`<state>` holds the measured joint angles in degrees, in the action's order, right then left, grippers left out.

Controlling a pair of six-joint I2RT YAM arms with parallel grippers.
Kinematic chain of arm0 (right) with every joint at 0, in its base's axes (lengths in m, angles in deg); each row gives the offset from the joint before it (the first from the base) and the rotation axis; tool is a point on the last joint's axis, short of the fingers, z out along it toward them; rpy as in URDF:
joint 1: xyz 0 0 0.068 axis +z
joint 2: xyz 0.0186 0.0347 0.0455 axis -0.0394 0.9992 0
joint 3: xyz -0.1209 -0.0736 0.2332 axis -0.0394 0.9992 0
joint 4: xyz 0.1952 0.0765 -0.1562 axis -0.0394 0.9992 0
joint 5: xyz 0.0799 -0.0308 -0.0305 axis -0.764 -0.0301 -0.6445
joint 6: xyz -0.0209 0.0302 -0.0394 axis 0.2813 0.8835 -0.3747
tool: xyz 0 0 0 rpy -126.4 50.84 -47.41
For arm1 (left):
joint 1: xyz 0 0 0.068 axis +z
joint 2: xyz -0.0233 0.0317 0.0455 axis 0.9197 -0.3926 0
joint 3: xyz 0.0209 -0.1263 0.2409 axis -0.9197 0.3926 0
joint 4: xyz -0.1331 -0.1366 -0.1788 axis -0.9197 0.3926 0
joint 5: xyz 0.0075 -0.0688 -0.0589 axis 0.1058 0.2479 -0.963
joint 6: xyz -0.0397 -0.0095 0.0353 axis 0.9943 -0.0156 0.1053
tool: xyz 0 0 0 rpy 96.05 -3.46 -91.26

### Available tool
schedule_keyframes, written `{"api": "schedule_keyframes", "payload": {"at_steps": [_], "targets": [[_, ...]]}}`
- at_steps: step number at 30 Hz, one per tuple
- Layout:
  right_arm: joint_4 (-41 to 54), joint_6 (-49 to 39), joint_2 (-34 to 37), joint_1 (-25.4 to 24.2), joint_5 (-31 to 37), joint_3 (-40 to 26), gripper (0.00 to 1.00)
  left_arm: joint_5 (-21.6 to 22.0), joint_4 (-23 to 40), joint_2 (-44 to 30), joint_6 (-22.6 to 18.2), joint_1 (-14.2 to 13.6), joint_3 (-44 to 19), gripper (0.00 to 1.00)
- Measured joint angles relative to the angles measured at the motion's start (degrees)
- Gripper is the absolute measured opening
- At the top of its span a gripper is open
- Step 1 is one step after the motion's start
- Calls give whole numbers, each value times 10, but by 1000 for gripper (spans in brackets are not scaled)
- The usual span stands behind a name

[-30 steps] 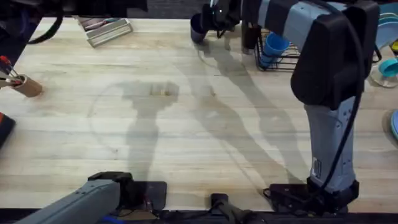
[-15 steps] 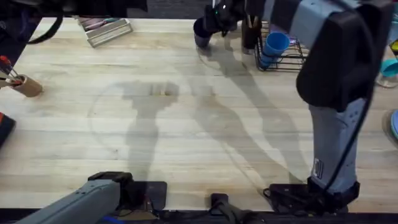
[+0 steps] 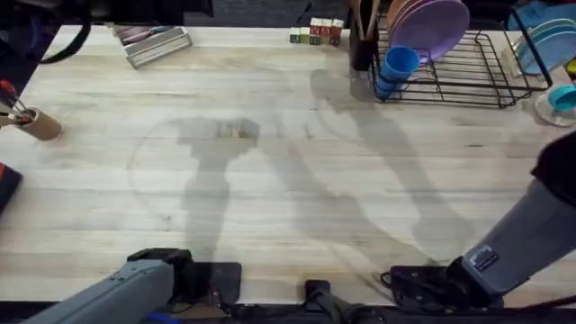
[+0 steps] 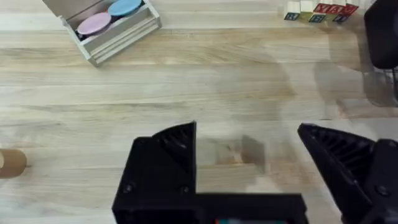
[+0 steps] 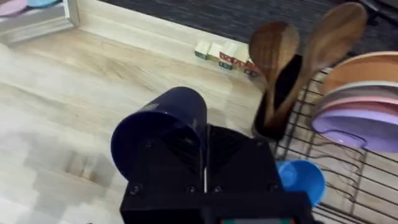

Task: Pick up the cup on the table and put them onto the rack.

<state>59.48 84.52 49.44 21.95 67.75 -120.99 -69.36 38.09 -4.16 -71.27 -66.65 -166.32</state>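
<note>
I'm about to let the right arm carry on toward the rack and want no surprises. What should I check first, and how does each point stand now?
1. Grip on the dark blue cup: ok, the right pincer is shut on its wall.
2. Cup off the table: ok, it appears to hang above the wood.
3. Free spot on the black wire rack: ok, there is bare grid beside the light blue cup.
4. Clear path: not ok, the wooden spoons stand close, between the cup and the rack.
5. Left pincer out of the way: ok, it is open and empty over the table.
</note>
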Motion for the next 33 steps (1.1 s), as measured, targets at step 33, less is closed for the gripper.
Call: {"api": "schedule_keyframes", "payload": {"at_steps": [33], "targets": [[29,-41,-256,-173,0,261,33,0,0,0,0,0,0,994]]}}
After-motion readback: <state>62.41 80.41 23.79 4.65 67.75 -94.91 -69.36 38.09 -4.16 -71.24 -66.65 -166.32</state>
